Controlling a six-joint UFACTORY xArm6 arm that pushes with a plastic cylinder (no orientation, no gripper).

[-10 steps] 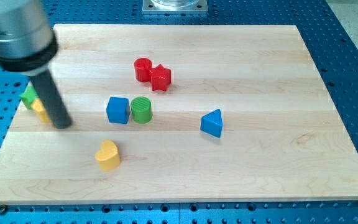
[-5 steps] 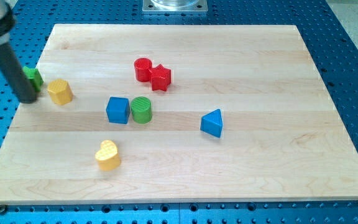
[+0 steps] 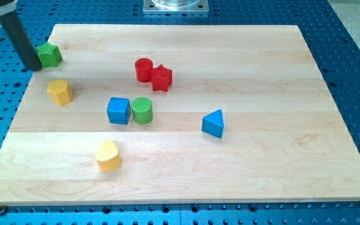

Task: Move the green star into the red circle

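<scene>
Tip [image 3: 34,67] touching green star [image 3: 50,55]

Robot arm: straight, round dark rod | finish: matte black-grey, smooth, without visible markings or screws | my tip [image 3: 34,67]: blunt lower end, same dark colour | upper part cropped at the view's top-left

Two red blocks [image 3: 144,69], two green [image 3: 49,54], two blue [image 3: 118,110], two yellow [image 3: 60,91].

Rod [image 3: 19,34] cut off by view's top-left corner; its upper part unseen. Green star [image 3: 49,55] left edge partly hidden behind rod near my tip [image 3: 33,66]. Metal base plate [image 3: 175,5] cropped at top edge.
</scene>
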